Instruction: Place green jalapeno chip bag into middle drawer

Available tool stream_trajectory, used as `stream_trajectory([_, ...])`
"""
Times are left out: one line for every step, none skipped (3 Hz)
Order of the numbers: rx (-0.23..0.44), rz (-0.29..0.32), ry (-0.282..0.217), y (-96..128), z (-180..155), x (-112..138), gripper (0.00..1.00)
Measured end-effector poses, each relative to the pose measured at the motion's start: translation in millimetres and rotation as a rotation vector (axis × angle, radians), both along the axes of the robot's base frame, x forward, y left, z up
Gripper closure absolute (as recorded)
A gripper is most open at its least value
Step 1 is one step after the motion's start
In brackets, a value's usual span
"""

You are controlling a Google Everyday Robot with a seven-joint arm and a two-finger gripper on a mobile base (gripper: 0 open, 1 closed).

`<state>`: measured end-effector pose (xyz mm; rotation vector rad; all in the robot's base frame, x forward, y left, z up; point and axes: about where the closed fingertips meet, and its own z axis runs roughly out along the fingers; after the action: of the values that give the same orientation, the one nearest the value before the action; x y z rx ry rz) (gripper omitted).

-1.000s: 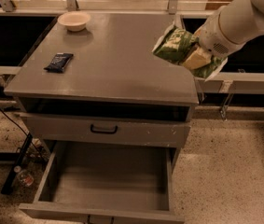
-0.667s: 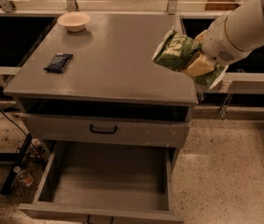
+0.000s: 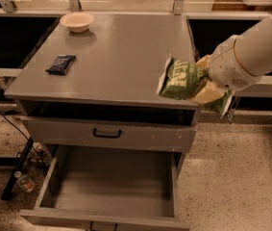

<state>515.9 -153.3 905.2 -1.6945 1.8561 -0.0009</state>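
Observation:
The green jalapeno chip bag is crumpled green foil with white print, held in the air over the front right corner of the grey cabinet top. My gripper is shut on its right end, with yellowish fingers clamping the foil. The white arm comes in from the right. The middle drawer stands pulled out below and to the left of the bag, its flat grey floor bare.
A grey drawer front with a black curved handle sits above the open drawer. A small dark-blue packet and a white bowl lie on the cabinet top. A bottle and cables lie on the floor at left.
The gripper with the bag has moved down and slightly toward the front edge of the cabinet top. Nothing else has moved.

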Motion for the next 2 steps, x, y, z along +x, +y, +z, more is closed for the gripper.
stream_trajectory([-0.028, 0.056, -0.007, 1.8, -2.9, -3.9, 1.0])
stream_trajectory([-0.028, 0.056, -0.007, 1.9, -3.1, -4.0, 1.0])
